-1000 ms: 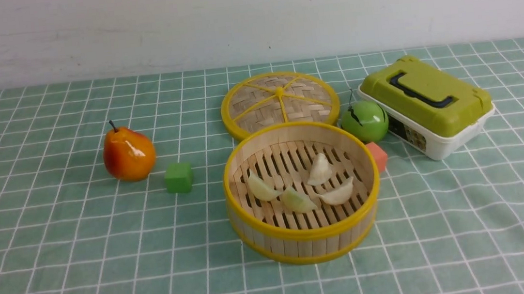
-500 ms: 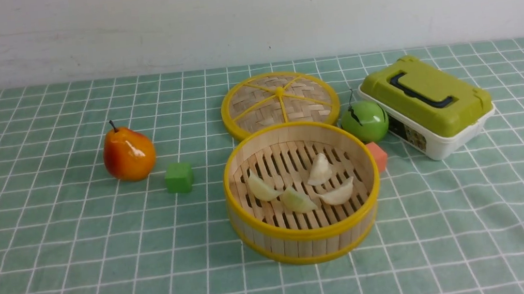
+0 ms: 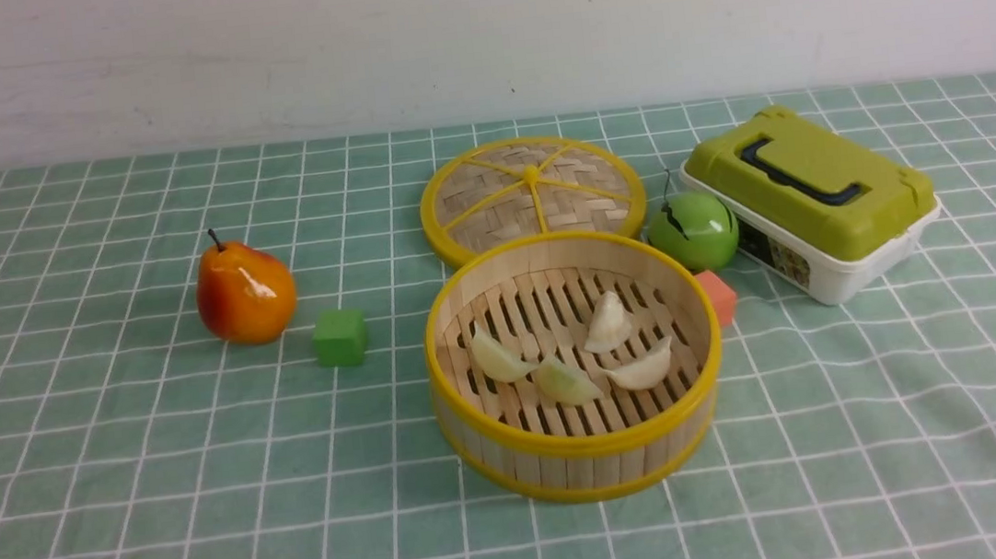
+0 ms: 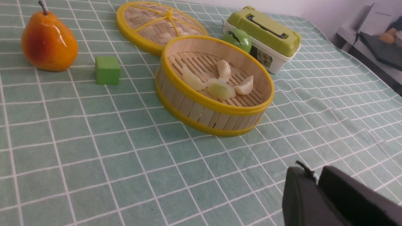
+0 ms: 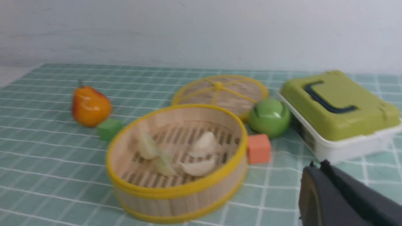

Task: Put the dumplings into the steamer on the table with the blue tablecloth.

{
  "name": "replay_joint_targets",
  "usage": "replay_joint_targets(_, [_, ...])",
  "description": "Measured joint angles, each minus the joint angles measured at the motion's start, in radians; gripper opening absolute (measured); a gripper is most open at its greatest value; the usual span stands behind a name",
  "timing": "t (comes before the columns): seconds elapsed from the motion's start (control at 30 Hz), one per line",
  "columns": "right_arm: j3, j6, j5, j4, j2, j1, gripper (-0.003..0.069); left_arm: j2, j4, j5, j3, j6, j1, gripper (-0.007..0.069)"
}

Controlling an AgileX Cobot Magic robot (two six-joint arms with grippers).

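On slats inside the steamer point(image 3: 589, 483): all 4 dumplings point(image 3: 641, 366). Looks done, nothing left AFAICT. R gripper point(image 5: 318, 166) closed, empty; L gripper point(image 4: 309, 172) closed or nearly, nothing held.

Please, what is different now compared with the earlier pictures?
The right gripper moved toward the robot's right and nearer its own side, almost leaving the front view. Nothing was taken hold of or let go. The four dumplings stayed inside the steamer.
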Motion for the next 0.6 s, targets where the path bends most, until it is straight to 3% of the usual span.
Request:
replay_joint_targets(0.27, [0.273,0.053,-0.004,-0.092,-0.293,-0.209,-0.0022,0.000,0.000,0.000,0.000,0.000,0.000,0.0078])
replay_joint_targets(0.43, [0.327,0.167,0.088,-0.151,-0.380,-0.242,-0.0022,0.000,0.000,0.000,0.000,0.000,0.000,0.0081])
replay_joint_targets(0.6, [0.327,0.166,0.194,-0.171,-0.389,-0.242,-0.0022,0.000,0.000,0.000,0.000,0.000,0.000,0.0086])
